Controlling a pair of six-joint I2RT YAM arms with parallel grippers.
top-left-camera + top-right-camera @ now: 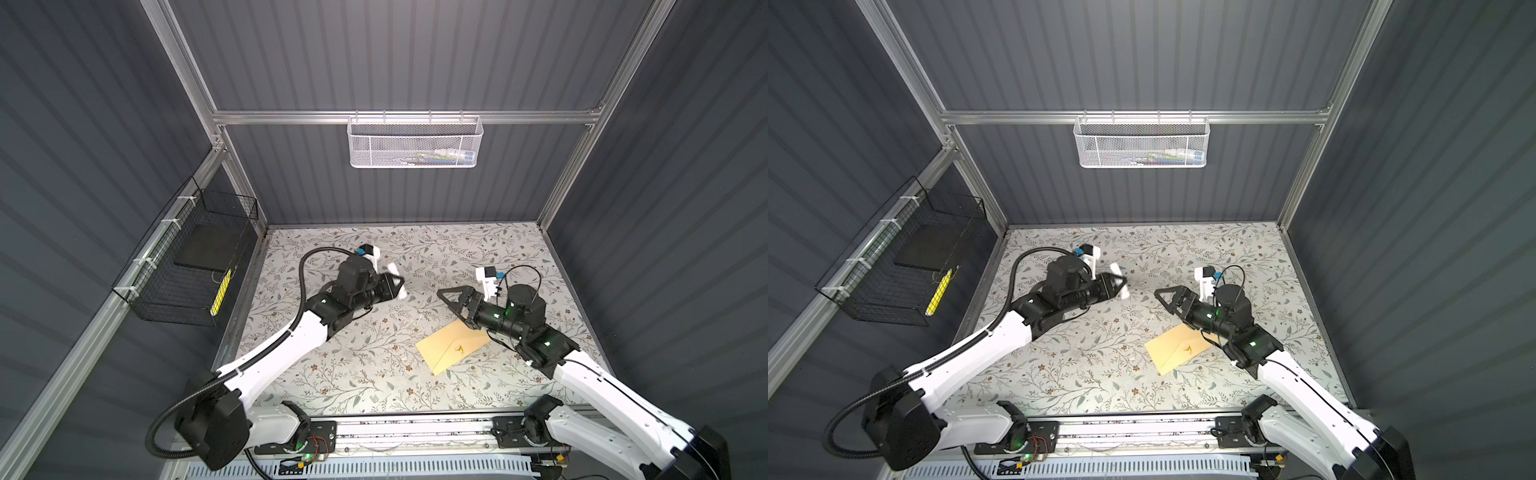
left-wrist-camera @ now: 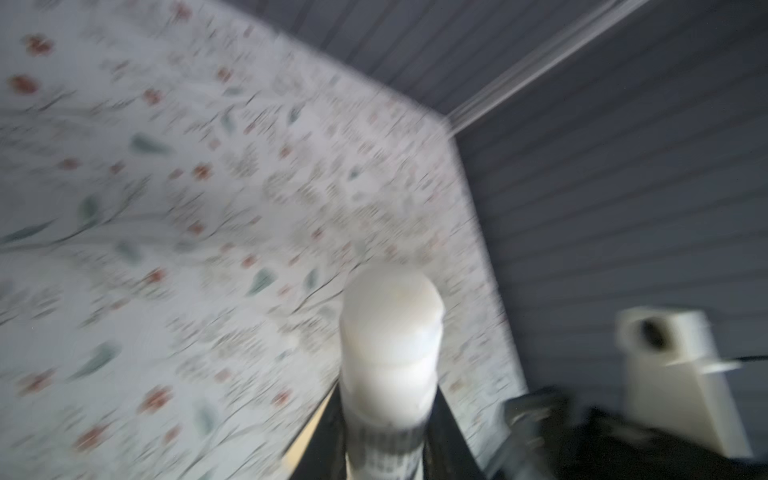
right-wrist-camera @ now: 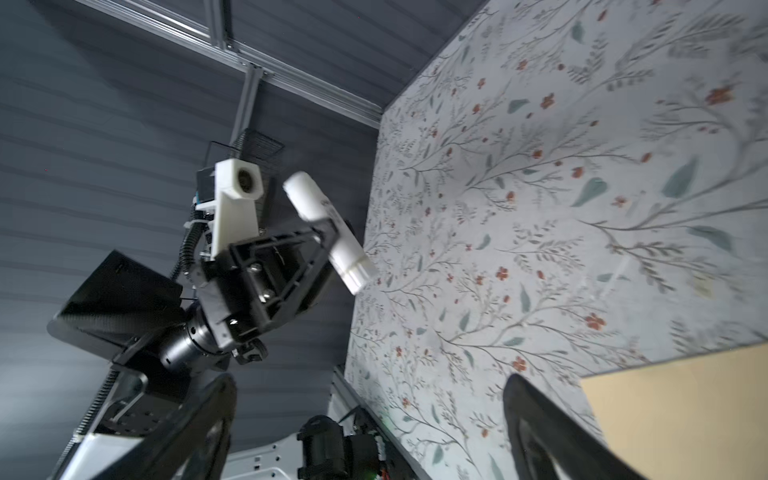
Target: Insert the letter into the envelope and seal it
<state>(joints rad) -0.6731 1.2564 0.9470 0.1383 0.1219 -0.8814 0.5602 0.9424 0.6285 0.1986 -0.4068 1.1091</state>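
Tan envelope [image 1: 451, 349] lies well below spread right fingers [image 1: 449, 306].

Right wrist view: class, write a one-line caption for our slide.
Left end effector grips a white tube above the floral table; tan envelope lies in the foreground.

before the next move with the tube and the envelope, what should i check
1. Grip of the left gripper on the white tube: ok, clamped crosswise, off the table.
2. The right gripper free: ok, open and empty.
3. The envelope lying flat: ok, though the right arm covers its far corner.
4. The letter inside the envelope: cannot tell, no white sheet shows in any view.
5. The envelope open for gluing or already sealed: cannot tell from these views.
6. The tube's cap off: cannot tell, too blurred.
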